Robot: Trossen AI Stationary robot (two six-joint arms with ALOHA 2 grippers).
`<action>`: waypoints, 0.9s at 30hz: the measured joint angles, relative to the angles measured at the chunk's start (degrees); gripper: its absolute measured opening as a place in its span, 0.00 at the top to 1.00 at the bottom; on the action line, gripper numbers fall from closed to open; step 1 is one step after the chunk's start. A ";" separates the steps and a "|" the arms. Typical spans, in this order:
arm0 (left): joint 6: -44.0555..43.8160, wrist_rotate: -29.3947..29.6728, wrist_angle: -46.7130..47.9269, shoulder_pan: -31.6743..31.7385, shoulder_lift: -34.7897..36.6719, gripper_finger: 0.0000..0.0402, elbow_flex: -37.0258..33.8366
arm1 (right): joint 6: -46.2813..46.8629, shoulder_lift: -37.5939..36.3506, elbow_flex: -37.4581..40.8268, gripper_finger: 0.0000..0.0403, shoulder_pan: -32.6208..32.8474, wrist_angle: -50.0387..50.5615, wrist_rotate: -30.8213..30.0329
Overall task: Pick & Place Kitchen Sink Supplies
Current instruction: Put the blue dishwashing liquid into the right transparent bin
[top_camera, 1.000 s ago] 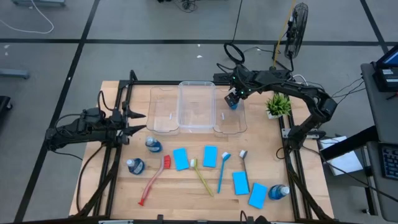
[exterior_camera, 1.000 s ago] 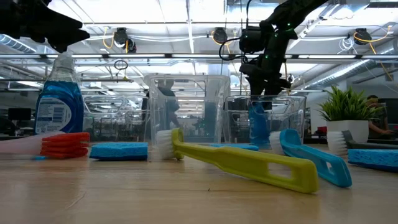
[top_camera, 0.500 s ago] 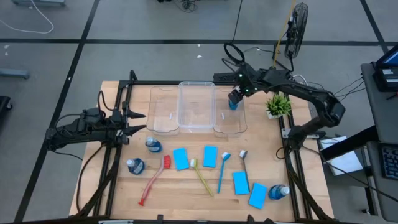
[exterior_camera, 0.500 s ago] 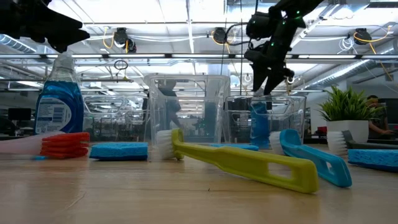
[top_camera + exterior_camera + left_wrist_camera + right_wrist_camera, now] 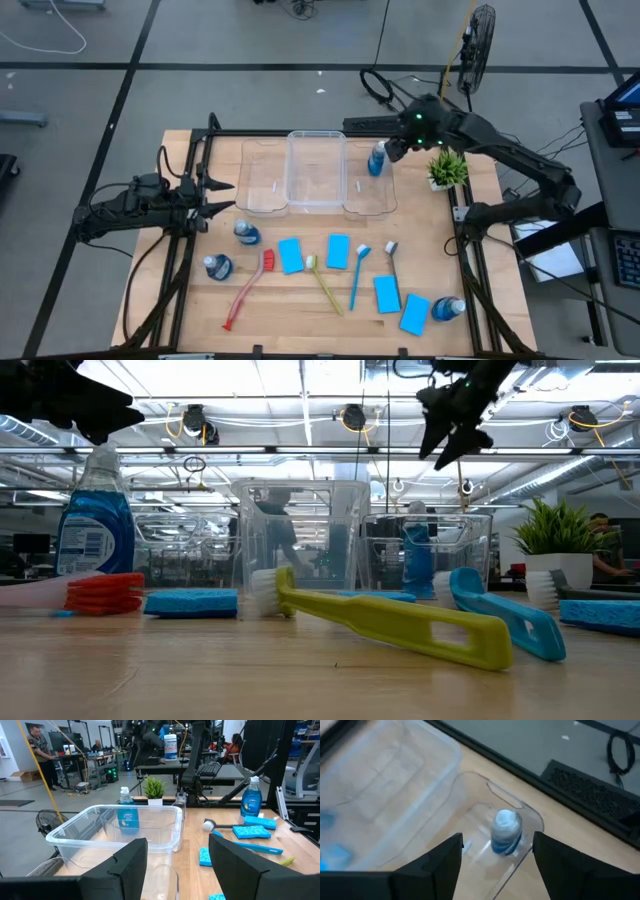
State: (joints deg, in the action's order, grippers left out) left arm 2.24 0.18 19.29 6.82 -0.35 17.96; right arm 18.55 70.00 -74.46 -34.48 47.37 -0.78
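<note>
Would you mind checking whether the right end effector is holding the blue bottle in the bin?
No: the right end effector is open above the blue bottle, which stands free in the clear bin.

Right claw [image 5: 495,857] open, raised.

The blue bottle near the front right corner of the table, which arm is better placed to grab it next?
Probably the right. The bottle lies on the right arm's side, and the right gripper is open and empty above the bin. The left gripper waits at the far left edge.
</note>
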 joint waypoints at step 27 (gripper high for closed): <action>0.26 0.01 0.02 0.01 -0.01 0.47 0.00 | -1.80 -21.10 0.00 0.43 14.53 10.93 7.09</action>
State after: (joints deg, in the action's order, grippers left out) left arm 2.50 0.19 19.31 6.83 -0.36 17.96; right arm 16.75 48.90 -74.46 -19.95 58.31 6.31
